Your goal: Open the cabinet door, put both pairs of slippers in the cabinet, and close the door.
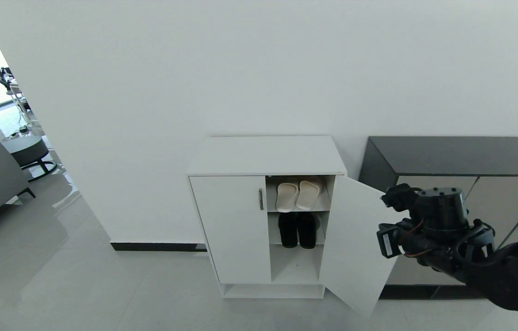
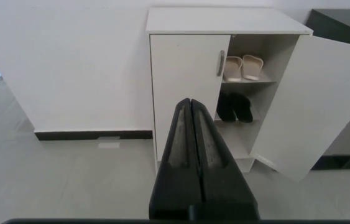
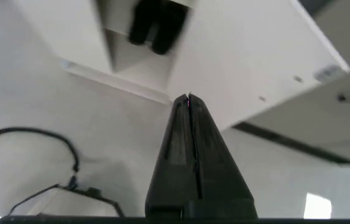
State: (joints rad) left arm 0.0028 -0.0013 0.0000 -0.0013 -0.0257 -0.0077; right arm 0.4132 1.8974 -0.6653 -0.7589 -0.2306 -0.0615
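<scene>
Cabinet door (image 1: 355, 239), the right one, stands swung open, and your right gripper (image 3: 189, 102) is near its outer edge, up by the top corner. The fingers are pressed together and hold nothing. You cannot tell if the tip touches the door. Your left gripper (image 2: 191, 109) is also clenched flat on itself, with nothing in it. It points at the closed left door (image 2: 184, 87) and is well apart from it. Behind the open door, inside the cabinet (image 1: 265, 156), the white slippers (image 1: 298, 193) lie side by side on the upper shelf. The black slippers (image 1: 297, 229) lie on the shelf just below them. A dark sideboard (image 1: 461, 154) stands beside the cabinet, behind the open door.
</scene>
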